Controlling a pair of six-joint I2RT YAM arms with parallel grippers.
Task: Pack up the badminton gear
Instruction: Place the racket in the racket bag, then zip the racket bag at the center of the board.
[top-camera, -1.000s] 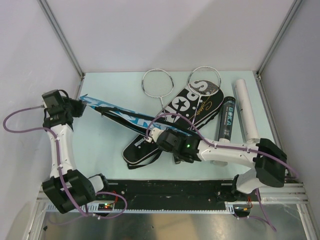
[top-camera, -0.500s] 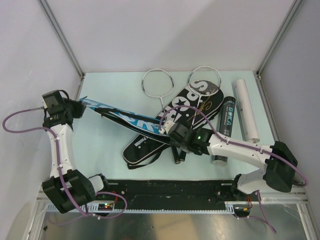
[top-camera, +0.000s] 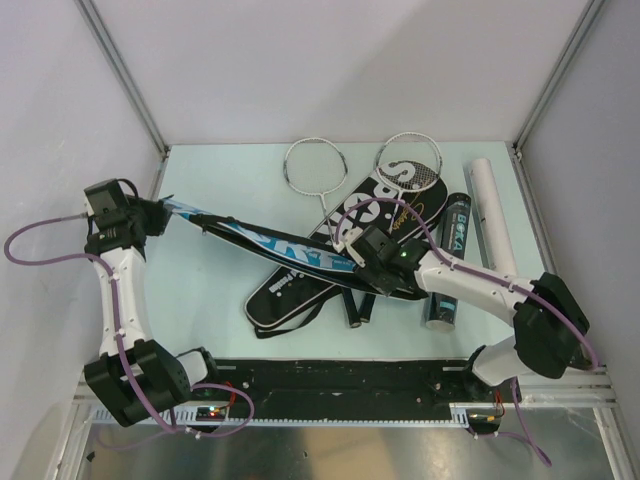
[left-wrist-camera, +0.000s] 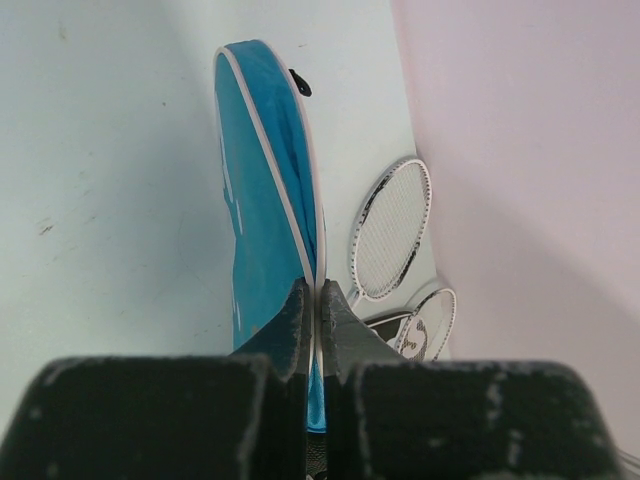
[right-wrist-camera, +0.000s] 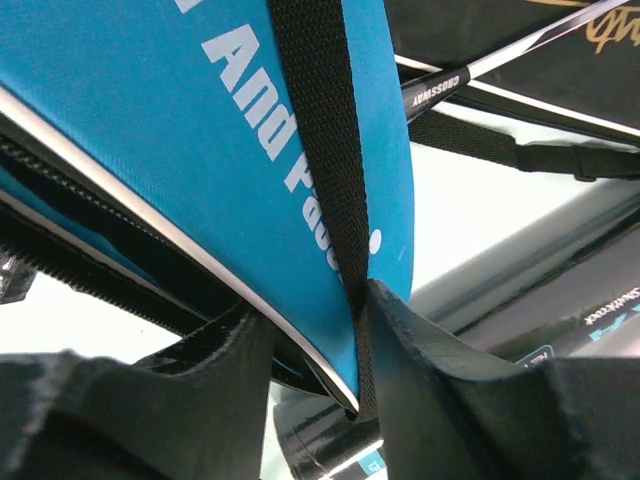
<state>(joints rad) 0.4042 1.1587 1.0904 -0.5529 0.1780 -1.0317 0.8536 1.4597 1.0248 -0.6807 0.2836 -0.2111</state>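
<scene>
Blue racket bag stands on edge, slanting across the black SPORT bag lying flat on the table. Left racket and right racket have their heads at its far end. Black tube and white tube lie alongside on the right.

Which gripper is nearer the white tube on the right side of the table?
Right. The right gripper is at the blue bag's right end, left of the white tube, with the black tube between them; the left gripper pinches the bag's far-left end.

The left gripper pinches the edge of the blue bag, which stretches away across the table; two racket heads lie by the wall.
</scene>
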